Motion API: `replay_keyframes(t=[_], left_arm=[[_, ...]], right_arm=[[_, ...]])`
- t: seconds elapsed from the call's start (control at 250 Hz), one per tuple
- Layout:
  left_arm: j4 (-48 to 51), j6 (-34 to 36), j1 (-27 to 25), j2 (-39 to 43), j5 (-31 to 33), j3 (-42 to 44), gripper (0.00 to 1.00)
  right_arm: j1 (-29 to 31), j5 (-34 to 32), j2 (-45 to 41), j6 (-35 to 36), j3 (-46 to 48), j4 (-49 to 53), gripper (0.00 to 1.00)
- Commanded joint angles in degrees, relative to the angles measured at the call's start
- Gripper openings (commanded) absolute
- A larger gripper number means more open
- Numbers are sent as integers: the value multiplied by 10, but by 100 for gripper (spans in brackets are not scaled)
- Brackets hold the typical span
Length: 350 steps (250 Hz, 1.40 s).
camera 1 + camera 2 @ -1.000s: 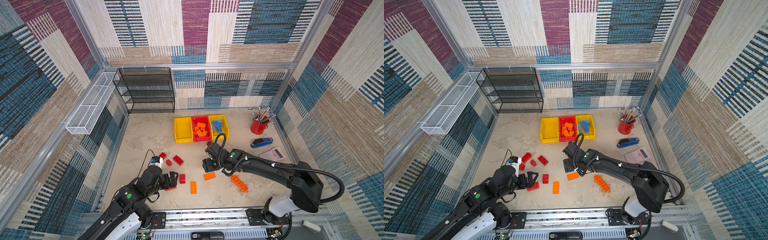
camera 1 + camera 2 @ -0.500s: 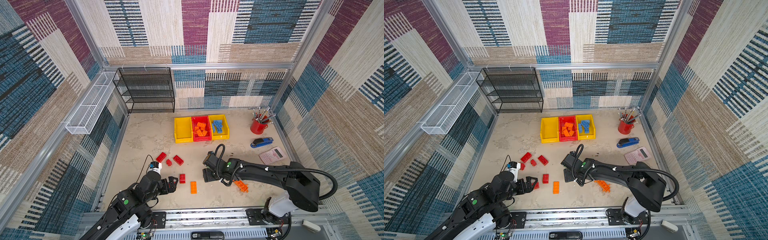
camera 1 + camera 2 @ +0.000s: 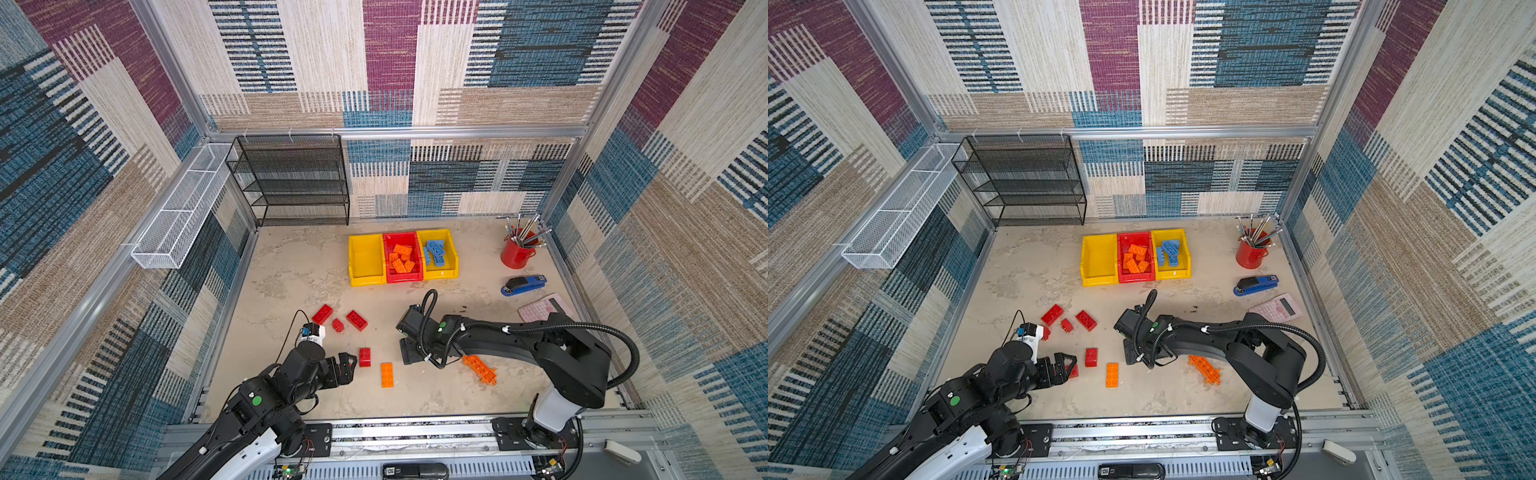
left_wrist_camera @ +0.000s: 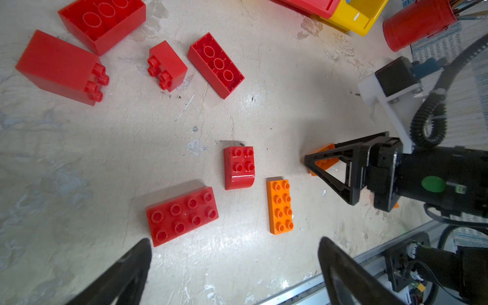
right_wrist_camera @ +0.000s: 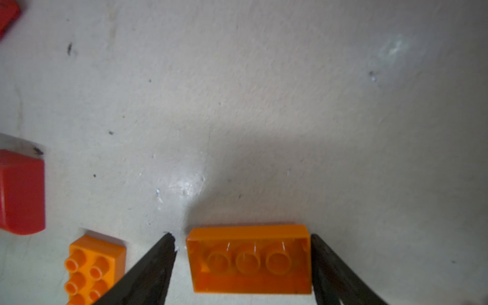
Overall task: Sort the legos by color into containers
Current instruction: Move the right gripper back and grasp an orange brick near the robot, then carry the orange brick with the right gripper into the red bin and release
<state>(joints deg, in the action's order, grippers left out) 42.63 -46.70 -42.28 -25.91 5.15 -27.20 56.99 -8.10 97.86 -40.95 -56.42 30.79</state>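
**Right end effector straddles an upturned orange brick; left one hangs wide apart**

In both top views, three bins stand in a row at the upper middle of the tabletop (image 3: 291, 266). The red bin (image 3: 402, 277) holds orange bricks (image 3: 401, 259). The right yellow bin (image 3: 448, 272) holds blue bricks (image 3: 434, 251), and the left yellow bin (image 3: 1098, 280) stands on the other side. Loose red bricks (image 3: 356, 320) lie below the bins, near the left end effector (image 3: 353, 368). A spiky orange piece (image 3: 480, 369) lies beside the right end effector (image 3: 411, 359).

In the left wrist view, the left end effector's jaws are spread wide at the bottom edge, clear of the eight-stud red brick (image 4: 182, 215) and the long orange brick (image 4: 280, 206).

In the right wrist view, the right end effector's jaws are apart around an upturned orange brick (image 5: 248, 261) at bottom centre. One finger (image 5: 324, 253) touches it and the other (image 5: 158, 258) stands just beside it.
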Motion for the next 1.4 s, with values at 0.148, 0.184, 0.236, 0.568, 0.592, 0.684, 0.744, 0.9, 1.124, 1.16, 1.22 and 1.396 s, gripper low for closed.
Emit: replay_keyframes(t=[0.148,0.184,0.236,0.568,0.592,0.684,0.744,0.9,1.124,1.16,1.22,1.396], left_arm=[[-16,10,0,-10,20,-3,99],[-18,11,1,-10,21,-5,99],[-20,13,0,-14,24,-8,99],[-43,43,1,-90,28,-50,99],[-47,47,1,-99,26,-55,99],[-64,61,1,-143,22,-79,99],[-75,71,2,-176,20,-97,99],[-101,95,3,-270,13,-148,99],[-130,110,7,-361,17,-205,99],[-131,112,7,-372,16,-213,99],[-133,114,9,-389,13,-222,99],[-146,106,9,-426,-1,-227,99]], right_arm=[[0,-26,-2,-2,0,23,67],[0,-29,-7,-2,-3,25,64],[0,-37,-13,-1,-11,34,62],[-56,-64,-26,79,-120,48,60],[-67,-62,-24,90,-130,44,60],[-111,-53,-2,137,-181,29,60],[-135,-46,25,166,-227,26,60],[-185,-22,121,230,-358,31,60],[-242,4,265,288,-551,60,60],[-246,8,287,295,-581,68,60],[-252,15,320,302,-626,80,60],[-256,39,394,312,-725,103,64]])
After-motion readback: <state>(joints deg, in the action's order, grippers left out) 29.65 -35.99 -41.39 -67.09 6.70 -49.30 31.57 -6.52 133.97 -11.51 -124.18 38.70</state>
